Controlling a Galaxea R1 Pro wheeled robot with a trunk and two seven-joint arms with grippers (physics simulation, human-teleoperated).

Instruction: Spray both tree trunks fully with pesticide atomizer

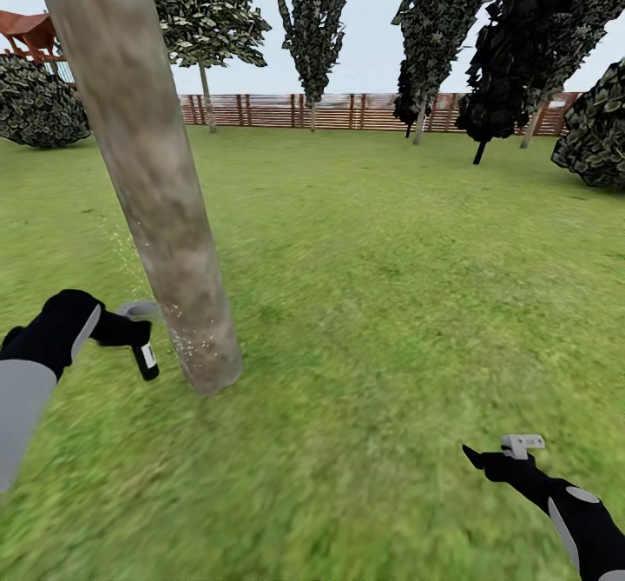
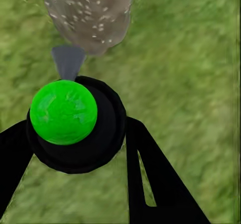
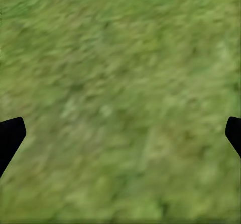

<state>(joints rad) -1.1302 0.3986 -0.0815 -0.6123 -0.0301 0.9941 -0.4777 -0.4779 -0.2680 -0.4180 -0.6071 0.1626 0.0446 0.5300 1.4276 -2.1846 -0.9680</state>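
Left gripper (image 1: 130, 331) clenched on pesticide atomizer (image 1: 144, 351), nozzle just beside tree trunk (image 1: 156, 181) base (white specks low only). Right gripper (image 1: 486, 459) released, idle above lawn (image 1: 391, 286). Risk: upper bark unsprayed, 1 side missed, nozzle bumping trunk.

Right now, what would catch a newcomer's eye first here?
The leaning trunk at left, close ahead, its base dotted with white specks. The left gripper holds the atomizer right beside it, nozzle toward the bark. The right gripper hangs open over grass, low at right.
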